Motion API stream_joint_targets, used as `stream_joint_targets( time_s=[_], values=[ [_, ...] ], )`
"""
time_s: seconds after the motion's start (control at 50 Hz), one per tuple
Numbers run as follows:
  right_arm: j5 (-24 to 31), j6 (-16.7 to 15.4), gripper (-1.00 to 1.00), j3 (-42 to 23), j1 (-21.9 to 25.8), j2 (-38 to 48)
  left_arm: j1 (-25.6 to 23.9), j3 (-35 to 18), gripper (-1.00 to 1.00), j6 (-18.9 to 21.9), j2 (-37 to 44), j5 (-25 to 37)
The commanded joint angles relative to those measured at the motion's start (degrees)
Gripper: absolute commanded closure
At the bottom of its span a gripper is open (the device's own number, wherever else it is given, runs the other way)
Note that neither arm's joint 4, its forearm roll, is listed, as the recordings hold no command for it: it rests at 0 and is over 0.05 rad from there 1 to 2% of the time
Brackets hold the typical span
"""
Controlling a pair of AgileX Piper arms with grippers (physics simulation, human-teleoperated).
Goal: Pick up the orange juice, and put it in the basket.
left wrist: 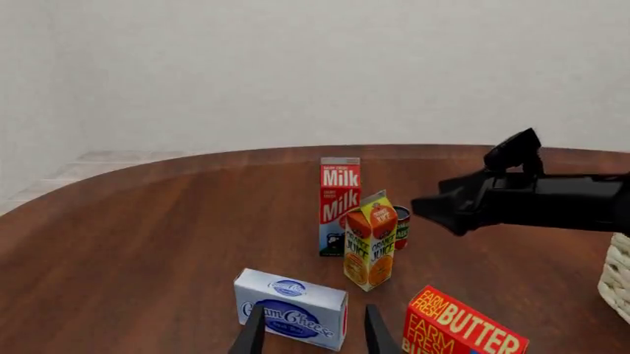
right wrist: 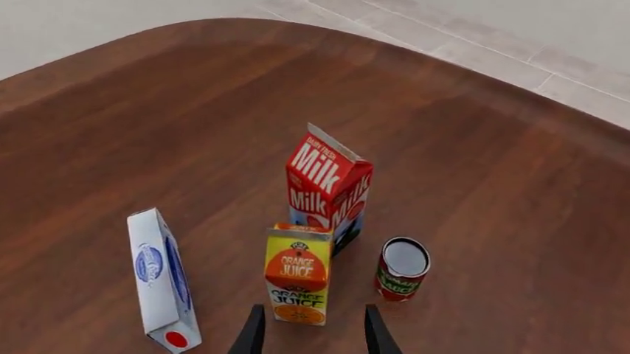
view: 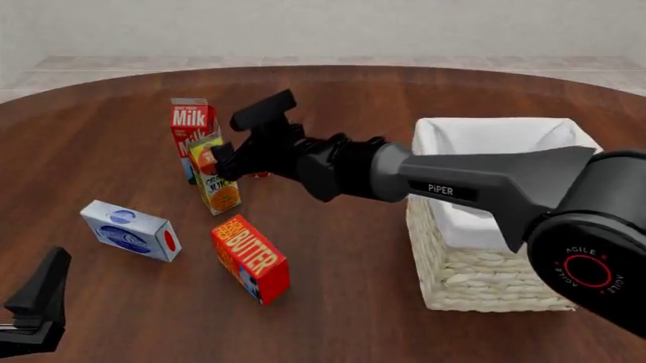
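**Right arm lines up on the orange juice**

Here's the right gripper (right wrist: 307,332) hanging just to the right of the orange juice (right wrist: 298,274), fingers spread apart with the carton's top still ahead of them in the right wrist view. Nothing is gripped yet. The carton stands upright on the round brown table (view: 333,249), left of centre, tucked right in front of the taller Milk carton (view: 192,128) and just beside a small red tin can (right wrist: 403,268).

How will it handle? My read: a stiff gable-top paperboard box, fairly light, smooth printed faces that could slip a little. The flat side walls below the folded peak look like the sound place to take hold, and the Milk carton so close behind leaves little room for error.

Down at the table's near-left edge the left gripper (left wrist: 308,332) idles, fingers parted, holding nothing, looking over a white-and-blue cream cheese box (view: 131,231) standing on its long narrow side. A red-orange BUTTER box (view: 250,258) rests near it, toward the middle.

Over on the table's right side sits the basket (view: 485,276), square, pale woven wicker with a white cloth liner folded over the rim, well apart from the juice. Its inside shows only the liner.
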Motion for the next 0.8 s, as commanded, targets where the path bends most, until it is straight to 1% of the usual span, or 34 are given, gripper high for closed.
stream_joint_targets(
  time_s=[0.02,0.34,0.36,0.44,0.8],
  values=[
    [-0.38,1.14,-1.00,-1.43,0.04,2.49,-0.01,0.00,-1.00,0.00,0.00,0.00],
    [-2.18,3.29,-1.00,-2.06,0.81,4.93,0.00,0.00,-1.00,0.01,-0.01,0.00],
    [-2.52,3.88,-1.00,-2.05,1.02,5.09,-0.01,0.00,-1.00,0.00,0.01,0.00],
    [-3.04,4.58,-1.00,-2.22,1.43,5.61,0.00,0.00,-1.00,0.00,0.00,0.00],
    [-3.00,4.91,-1.00,-4.14,1.35,8.02,-0.01,0.00,-1.00,0.00,-0.01,0.00]
  ],
)
